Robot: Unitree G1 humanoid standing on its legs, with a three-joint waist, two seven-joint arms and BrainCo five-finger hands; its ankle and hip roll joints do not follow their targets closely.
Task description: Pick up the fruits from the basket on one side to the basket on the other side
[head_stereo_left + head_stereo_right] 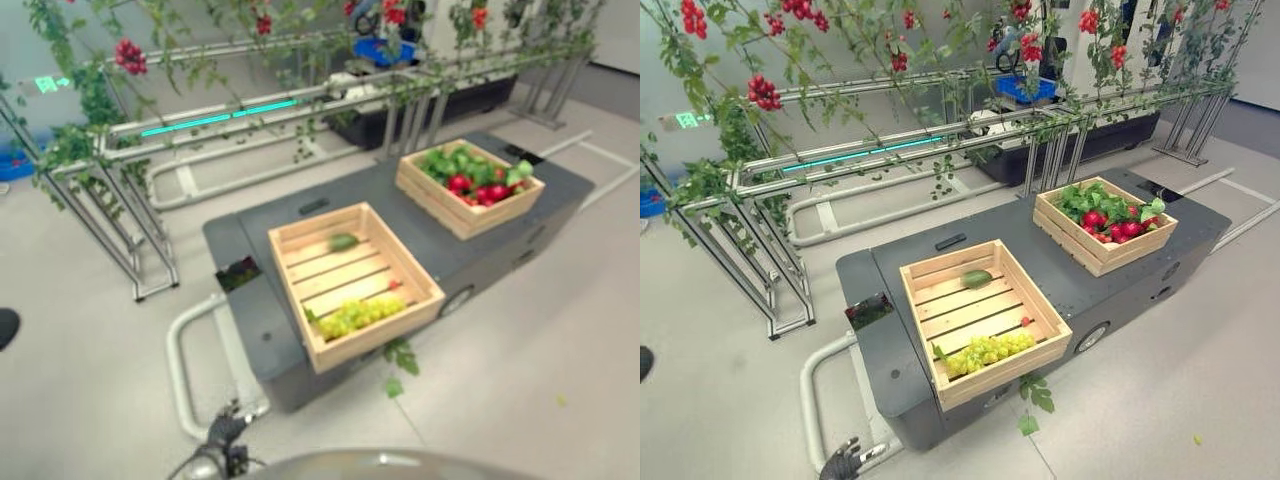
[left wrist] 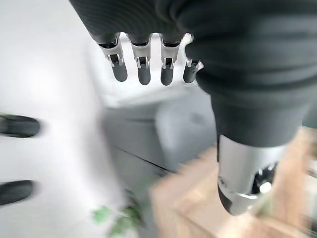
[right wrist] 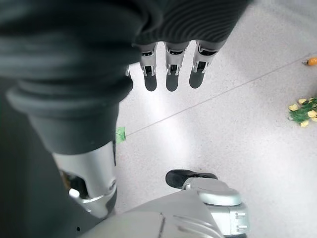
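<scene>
Green fruit is laid lengthwise along the slats of the near crate. Left hand and right hand are held loosely open, nothing gripped.

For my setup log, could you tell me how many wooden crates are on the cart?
2: the near crate at the cart's front holding grapes, and the far crate behind, full of red and green produce.

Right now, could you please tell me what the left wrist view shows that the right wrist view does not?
Left wrist view: the light wooden crate on the dark grey cart, green leaves on the floor. Right wrist view: a yellow-green sprig and a small orange bit on the floor. Both: pale floor, and an open, empty hand: left hand, right hand.
</scene>
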